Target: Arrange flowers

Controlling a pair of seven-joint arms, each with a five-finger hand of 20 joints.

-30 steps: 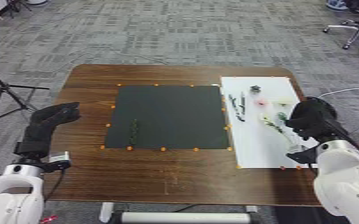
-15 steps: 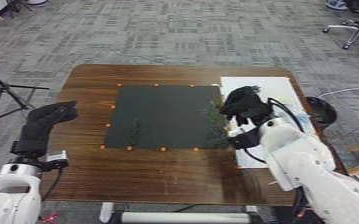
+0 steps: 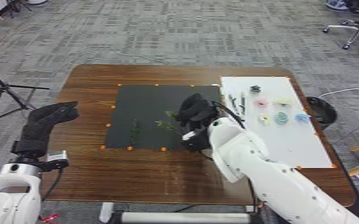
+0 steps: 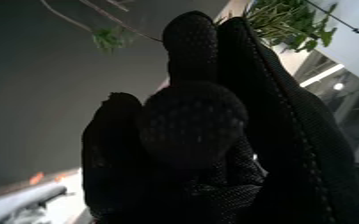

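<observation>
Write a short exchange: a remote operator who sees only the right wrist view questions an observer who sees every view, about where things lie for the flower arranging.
Operator: I see my right hand and a leafy sprig. Where is the hand?
Observer: Over the right part of the dark mat, left of the white sheet.
Operator: Is anything lying on the mat's left part?
Observer: Yes, a slim green stem lies there, toward the near edge. On the white sheet there's a pink flower, with a blue one nearer the robot.
</observation>
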